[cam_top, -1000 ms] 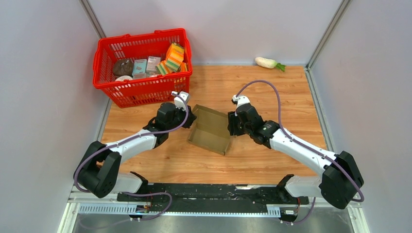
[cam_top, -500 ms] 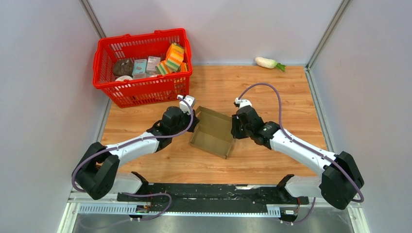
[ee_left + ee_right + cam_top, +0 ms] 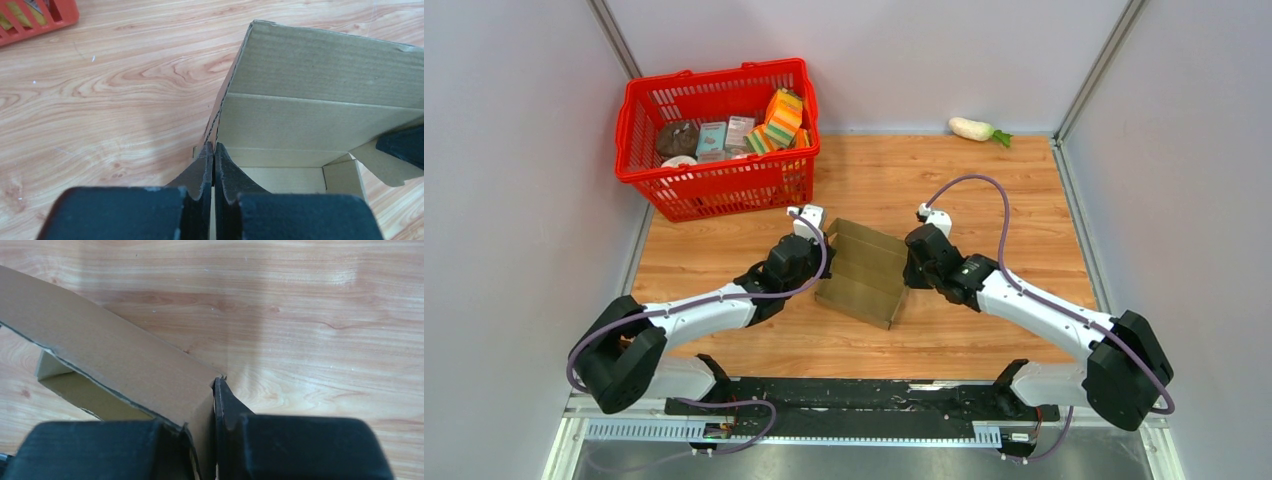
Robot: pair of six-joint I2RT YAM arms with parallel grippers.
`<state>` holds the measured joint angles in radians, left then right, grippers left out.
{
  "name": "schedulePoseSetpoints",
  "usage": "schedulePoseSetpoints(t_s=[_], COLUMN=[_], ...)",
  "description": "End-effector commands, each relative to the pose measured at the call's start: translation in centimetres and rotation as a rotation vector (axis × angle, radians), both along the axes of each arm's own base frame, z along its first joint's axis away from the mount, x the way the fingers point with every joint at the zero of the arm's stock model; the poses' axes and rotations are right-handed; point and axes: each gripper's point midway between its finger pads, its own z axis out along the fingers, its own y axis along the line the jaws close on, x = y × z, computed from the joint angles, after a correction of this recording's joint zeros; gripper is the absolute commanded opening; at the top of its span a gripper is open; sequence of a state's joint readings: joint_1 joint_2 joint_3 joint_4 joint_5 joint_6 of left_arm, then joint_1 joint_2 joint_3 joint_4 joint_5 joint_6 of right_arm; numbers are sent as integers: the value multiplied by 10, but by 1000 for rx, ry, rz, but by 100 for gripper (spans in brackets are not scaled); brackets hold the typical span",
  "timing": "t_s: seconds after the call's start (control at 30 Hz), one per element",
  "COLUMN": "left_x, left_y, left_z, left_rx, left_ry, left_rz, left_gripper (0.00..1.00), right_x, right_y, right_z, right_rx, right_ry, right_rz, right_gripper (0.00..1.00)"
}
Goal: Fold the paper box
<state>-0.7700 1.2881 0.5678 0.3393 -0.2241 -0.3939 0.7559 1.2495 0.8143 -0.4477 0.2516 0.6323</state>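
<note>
Now the left gripper point(image 3: 213, 150) is pinching the paper box point(image 3: 320, 75) wall tight. The right gripper point(image 3: 209, 392) is clamping the opposite wall.

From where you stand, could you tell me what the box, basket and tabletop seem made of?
The paper box looks like plain brown corrugated cardboard, matte, with fine ribbing showing. The basket seems glossy red moulded plastic, a slotted lattice. The tabletop shows wood grain, likely laminate or sealed wood.
</note>
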Motion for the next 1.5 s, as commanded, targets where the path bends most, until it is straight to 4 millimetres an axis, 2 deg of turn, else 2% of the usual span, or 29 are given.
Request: schedulePoseSetpoints(t_s=[0.0, 0.03, 0.13, 0.23, 0.27, 0.3, 0.37, 0.5, 0.67, 0.77, 0.8, 0.83, 0.87, 0.9, 0.93, 0.97, 1.0, 1.03, 1.07, 1.1, 1.13, 1.17, 1.27, 1.37, 1.4, 1.47], left_x=[-2, -1, -1, -4, -6, -7, -8, -9, -11, -12, -12, -13, -12, -12, -12, -13, -14, -14, -15, -15, -15, -15, -14, -14, -13, -13], left_y=[-6, -6, -5, -3, 1, 2, 6, 10, 10, 9, 9, 9, 8, 9, 8, 7, 5, 5, 4, 4, 2, 0, -2, -3, -3, -4], left_z=[-9, -7, -5, -6, -10, -11, -10, -7, -6, -6, -7, -7, -5, -6, -3, -3, -2, -1, 0, 1, 4, 5, 9, 10, 11, 11], left_rx=[-38, -40, -41, -37, -28, -20, -6, 14, 12, 14, 22, 25, 26, 28, 23, 20, 17, 13, 9, 9, 5, 3, 7, 10, 8, 7], left_ry=[31, 27, 24, 22, 28, 25, 18, 3, 1, 6, 5, 5, 1, 2, -2, -3, -4, -6, -5, -4, -7, -7, -12, -14, -14, -11], left_rz=[33, 34, 35, 33, 37, 35, 40, 38, 28, 16, 12, 9, 8, 7, 6, -3, -11, -12, -19, -24, -30, -41, -48, -53, -52, -51], left_gripper=[2, 2, 2, 2, 2, 2, 1, 1, 1, 1, 1, 1, 1, 1, 1, 1, 1, 1, 1, 1, 1, 1, 1, 1, 1, 1], right_x=[20, 20, 16, 7, 4, 2, 2, 5, 14, 21, 23, 27, 31, 29, 37, 44, 40, 47, 57, 58, 63, 71, 84, 88, 87, 85], right_y=[16, 15, 2, -8, -10, -11, -13, -21, -8, -10, -12, -19, -22, -20, -28, -24, -16, -20, -16, -12, -14, -13, -15, -18, -17, -13], right_z=[31, 31, 31, 32, 41, 39, 47, 49, 48, 43, 42, 41, 44, 39, 39, 48, 45, 47, 59, 61, 55, 61, 51, 45, 44, 42], right_rx=[118, 101, 5, -22, -4, -10, -11, -77, -75, -111, -121, -128, -124, -96, -70, -19, 54, 87, 119, 152, 151, 155, 105, 68, 77, 95], right_ry=[-94, -93, -85, -107, -131, -140, -175, -195, -224, -225, -223, -220, -232, -218, -223, -265, -250, -269, -334, -353, -353, -390, -361, -359, -352, -334], right_rz=[-108, -100, -72, -27, -15, 5, 26, 41, 98, 105, 108, 88, 85, 119, 104, 121, 187, 188, 198, 236, 241, 238, 244, 249, 251, 255], right_gripper=[16, 23, 34, 41, 44, 46, 47, 45, 43, 45, 49, 59, 64, 68, 73, 74, 75, 75, 75, 75, 76, 76, 72, 66, 55, 42])
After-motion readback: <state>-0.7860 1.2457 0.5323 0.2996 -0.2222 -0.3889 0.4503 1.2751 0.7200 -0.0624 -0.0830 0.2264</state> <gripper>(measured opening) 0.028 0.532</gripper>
